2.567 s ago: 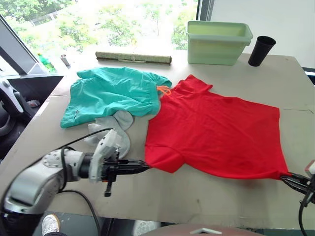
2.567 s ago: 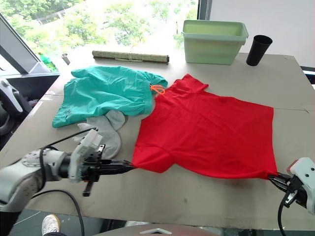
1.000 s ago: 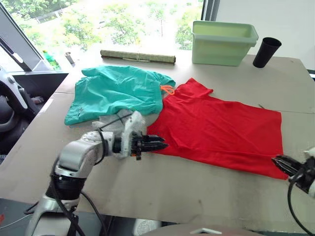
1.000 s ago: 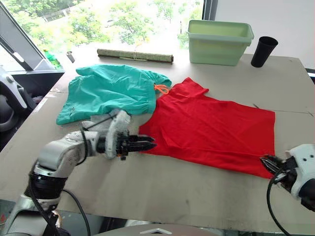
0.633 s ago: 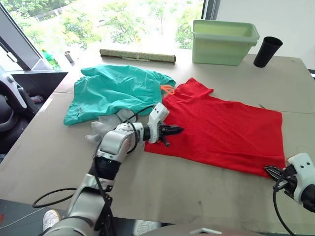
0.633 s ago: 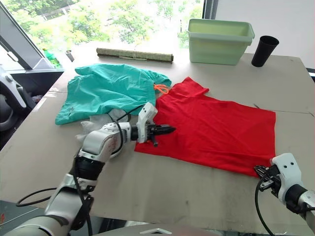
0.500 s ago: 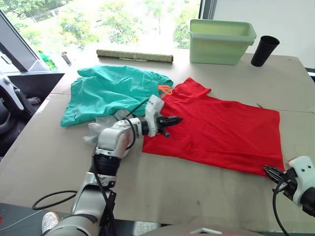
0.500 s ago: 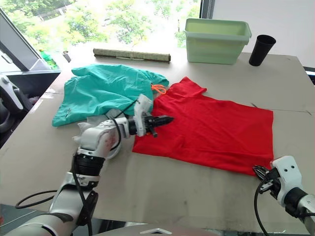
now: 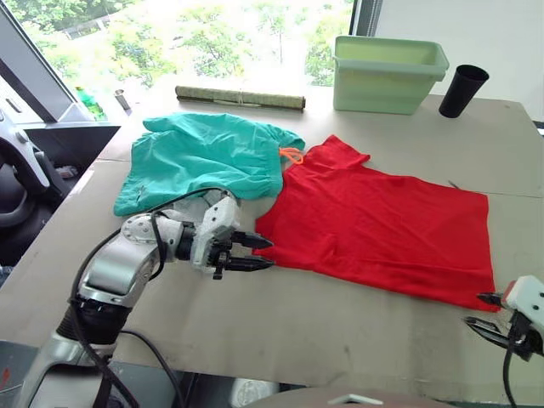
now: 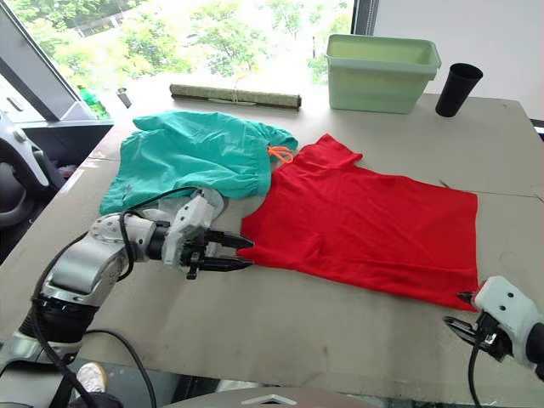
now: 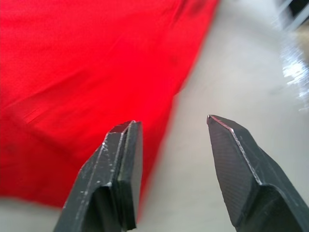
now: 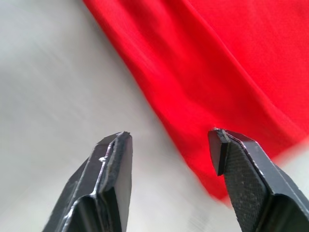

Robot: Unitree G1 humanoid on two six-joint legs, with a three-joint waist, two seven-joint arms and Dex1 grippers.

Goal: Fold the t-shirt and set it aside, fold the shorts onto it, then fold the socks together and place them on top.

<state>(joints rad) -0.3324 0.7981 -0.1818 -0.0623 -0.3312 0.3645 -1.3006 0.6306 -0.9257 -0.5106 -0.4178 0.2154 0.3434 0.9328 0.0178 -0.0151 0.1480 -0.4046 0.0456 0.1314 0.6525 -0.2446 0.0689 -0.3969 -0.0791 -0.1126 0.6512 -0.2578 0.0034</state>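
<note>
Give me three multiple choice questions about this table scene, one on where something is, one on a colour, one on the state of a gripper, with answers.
1. Where is the black cup?
A. beside the pale green bin
B. on the t-shirt
C. inside the bin

2. What colour are the shorts?
A. grey
B. teal-green
C. yellow

3. How is the left gripper?
A. shut on the shorts
B. shut on the socks
C. open, holding nothing

Answers:
1 A: the cup stands on the table just right of the bin.
2 B: teal fabric, with an orange drawstring.
3 C: its fingers are spread at the shirt's near-left edge, nothing between them.
</note>
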